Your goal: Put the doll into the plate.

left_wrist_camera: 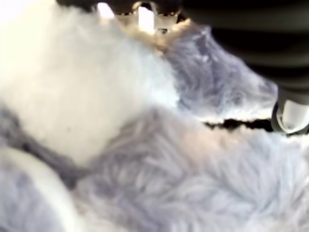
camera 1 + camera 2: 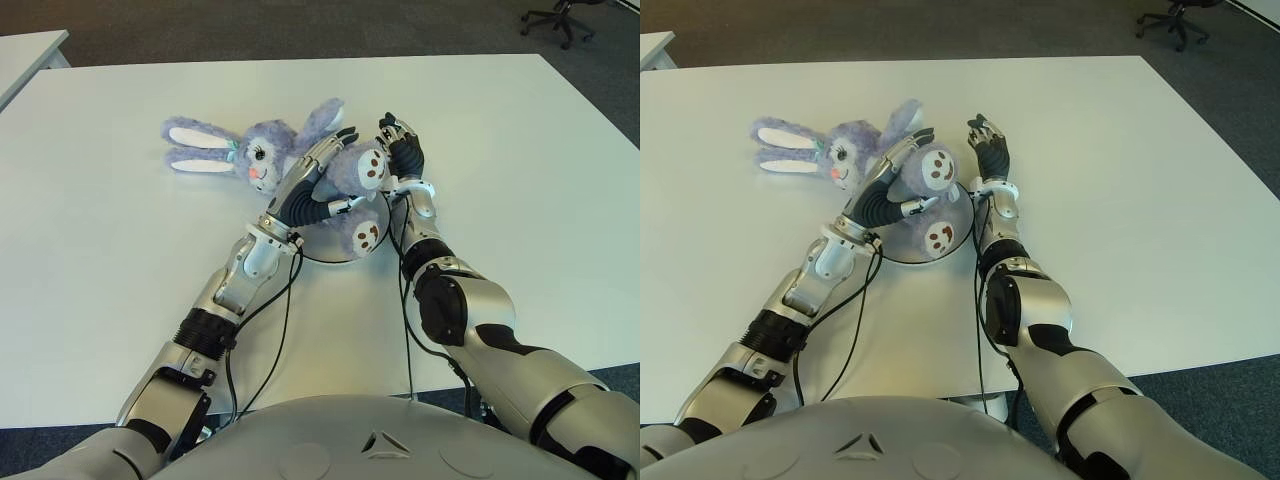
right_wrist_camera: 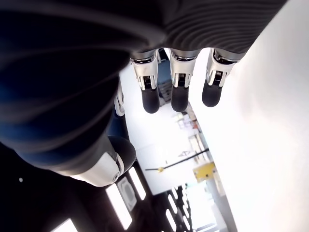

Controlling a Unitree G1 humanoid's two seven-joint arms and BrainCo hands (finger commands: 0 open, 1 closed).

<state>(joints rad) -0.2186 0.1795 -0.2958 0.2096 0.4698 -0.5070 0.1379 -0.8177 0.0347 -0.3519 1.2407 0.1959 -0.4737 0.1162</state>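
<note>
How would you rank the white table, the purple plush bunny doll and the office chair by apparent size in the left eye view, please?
1. White table, largest.
2. Purple plush bunny doll.
3. Dark office chair, smallest as it looks; it stands far back and is cut off by the edge, so that says little of true size.

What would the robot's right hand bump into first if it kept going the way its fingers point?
Probably nothing. The right hand sits beside the doll, on its right, fingers pointing away across the bare white table. That way looks free up to the far edge, though depth is hard to judge.
</note>
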